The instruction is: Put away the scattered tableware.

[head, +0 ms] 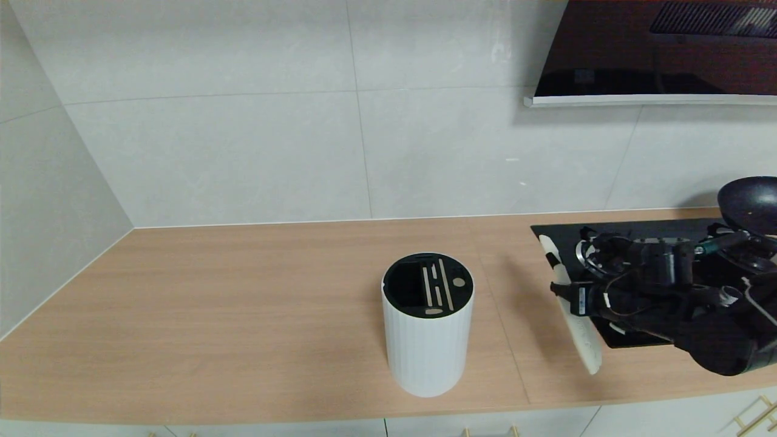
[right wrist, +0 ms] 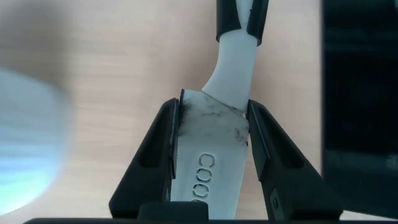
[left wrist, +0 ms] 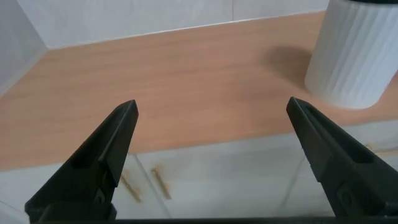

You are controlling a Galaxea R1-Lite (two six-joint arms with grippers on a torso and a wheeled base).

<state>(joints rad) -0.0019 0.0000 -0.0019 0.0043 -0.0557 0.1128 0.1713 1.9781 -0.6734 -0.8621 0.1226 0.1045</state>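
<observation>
My right claw (right wrist: 212, 115) is clenched on the knife (head: 584, 340) near the holder (head: 428, 349); my left claw (left wrist: 210, 106) hangs released.

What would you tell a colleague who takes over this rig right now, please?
Left gripper: open, empty, in front of the counter, short of its front edge, left of the white holder.
Right gripper: shut on the white knife, fingers across its blade, by the left edge of the cooktop, right of the holder.
Done: knife gripped; whether it is off the counter is unclear.
Left: carry it to the holder and slide it into a top slot; nothing stands in the holder.
</observation>
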